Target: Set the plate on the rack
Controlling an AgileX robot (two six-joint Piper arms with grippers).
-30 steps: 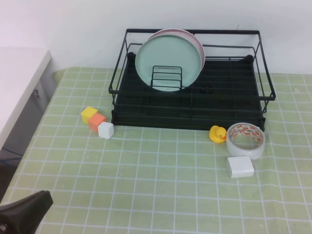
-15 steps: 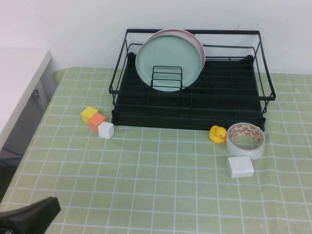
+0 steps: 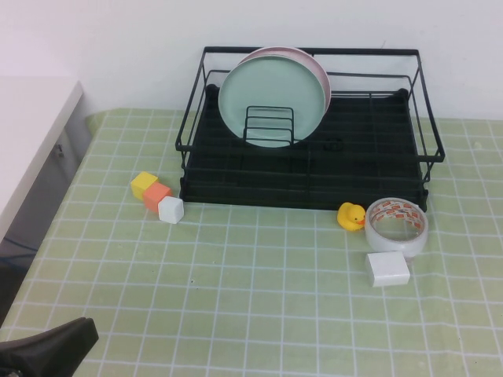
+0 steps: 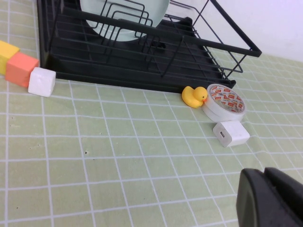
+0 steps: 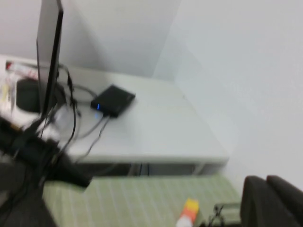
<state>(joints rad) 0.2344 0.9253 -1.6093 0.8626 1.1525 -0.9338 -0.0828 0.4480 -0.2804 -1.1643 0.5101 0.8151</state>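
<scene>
The pale mint-green plate (image 3: 271, 98) stands upright on the black wire rack (image 3: 306, 192), leaning among the small wire loops, with a pale pink plate (image 3: 321, 75) right behind it. The plate (image 4: 92, 7) and the rack (image 4: 142, 71) also show in the left wrist view. My left gripper (image 3: 47, 353) is well above the near left corner of the table, far from the rack, shut and empty; it also shows in its own wrist view (image 4: 265, 189). My right gripper (image 5: 267, 196) is outside the high view, shut and empty, facing across the table toward the white desk.
Yellow (image 3: 143, 183), orange (image 3: 157, 194) and white (image 3: 170, 209) cubes lie left of the rack's front. A yellow duck (image 3: 351, 215), a tape roll (image 3: 397, 225) and a white charger block (image 3: 387, 269) lie at the front right. A white desk (image 3: 31, 126) stands at the left.
The left gripper shifted slightly right and lower in the high view a second ago and has held still since. The plate and the rack have not moved.
</scene>
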